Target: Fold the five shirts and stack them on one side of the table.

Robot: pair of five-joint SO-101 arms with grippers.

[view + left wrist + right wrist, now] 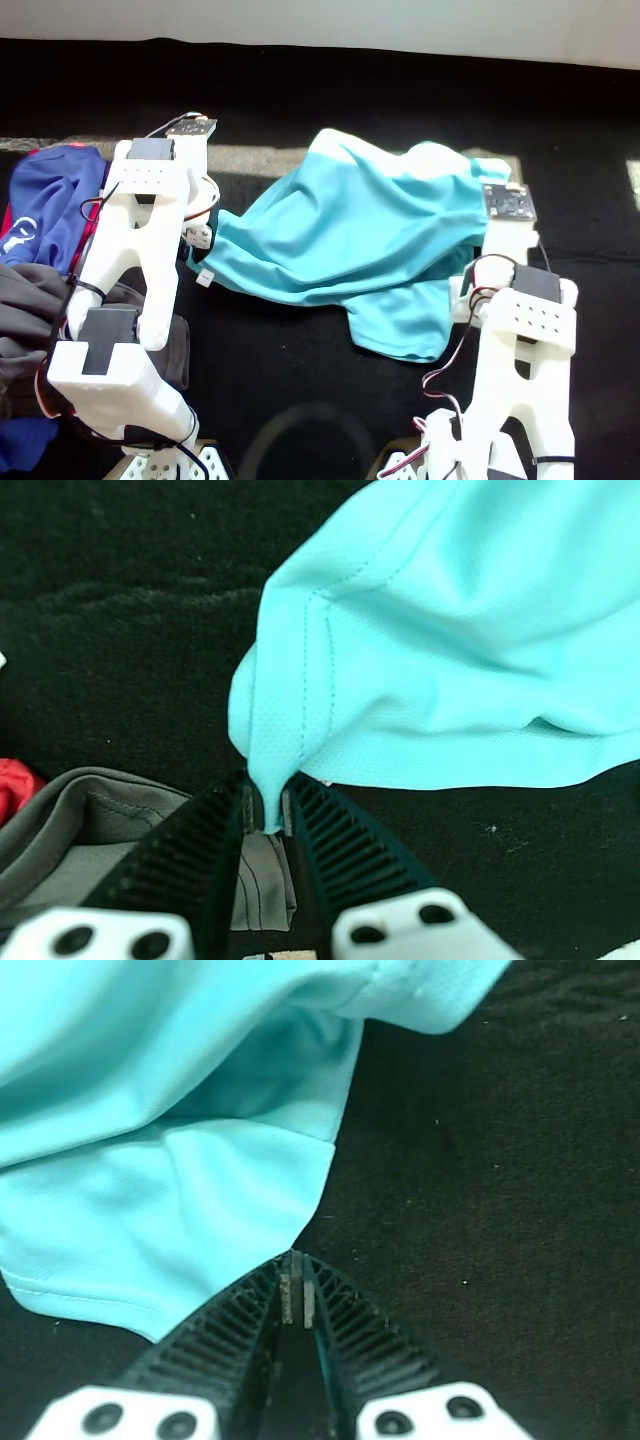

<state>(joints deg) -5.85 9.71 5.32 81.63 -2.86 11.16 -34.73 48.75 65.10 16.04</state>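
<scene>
A turquoise shirt (360, 225) lies crumpled and partly spread across the middle of the black table. At its left edge my left gripper (203, 243) is shut on a hemmed corner of the turquoise shirt (420, 630); the fabric is pinched between the ribbed black fingers (330, 830), with the left gripper (265, 812) just above the table. On the shirt's right side my right gripper (474, 262) is shut by the edge of the turquoise shirt (150, 1200), the right gripper (297, 1298) having its jaws pressed together with no cloth between them.
A pile of other shirts sits at the table's left edge: a blue shirt (45, 205), a grey shirt (25, 310) and a bit of red cloth (15, 780). The grey shirt (100, 825) lies right beside my left gripper. Bare black tabletop (290, 380) lies in front.
</scene>
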